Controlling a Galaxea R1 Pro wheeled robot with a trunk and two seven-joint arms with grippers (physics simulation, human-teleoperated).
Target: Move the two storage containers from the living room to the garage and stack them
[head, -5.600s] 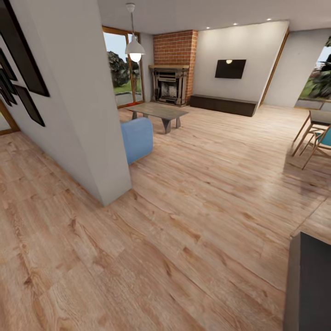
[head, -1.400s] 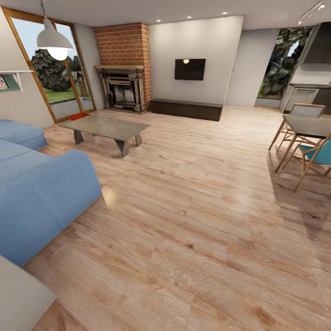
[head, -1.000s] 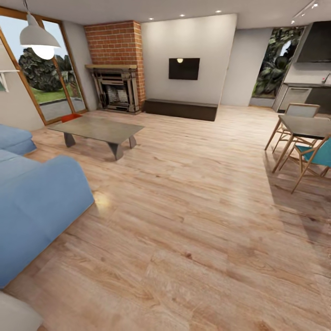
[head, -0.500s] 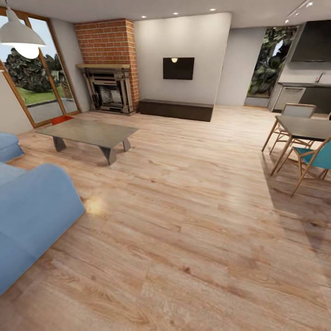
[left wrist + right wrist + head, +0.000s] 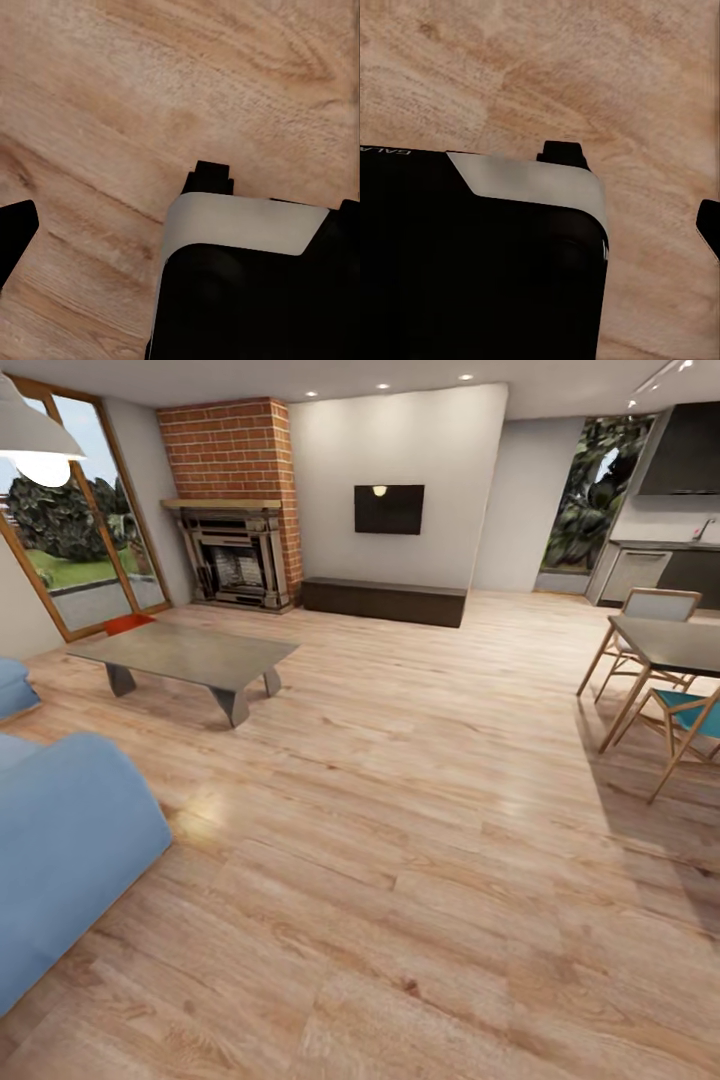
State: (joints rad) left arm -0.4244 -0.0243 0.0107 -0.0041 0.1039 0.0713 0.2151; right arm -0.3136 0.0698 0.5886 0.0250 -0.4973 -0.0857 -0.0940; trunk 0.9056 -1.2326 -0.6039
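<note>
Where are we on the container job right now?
Nothing is done yet. The robot is in the living room, facing the coffee table and brick fireplace. An orange-red container shows on the wood floor beyond the table. Pickup, both carries and the garage stack remain.

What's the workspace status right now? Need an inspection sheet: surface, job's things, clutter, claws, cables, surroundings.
surface: light wood-plank floor, glossy.
job's things: an orange-red patch, likely a storage container, on the floor behind the coffee table near the glass doors; partly hidden by the table.
clutter: nothing seen.
claws: open or shut cannot be told; the wrist views look down on wood planks and a dark robot body panel with pale trim.
cables: nothing seen.
surroundings: blue sofa at left, brick fireplace, wall TV, dining table with chairs at right.
</note>
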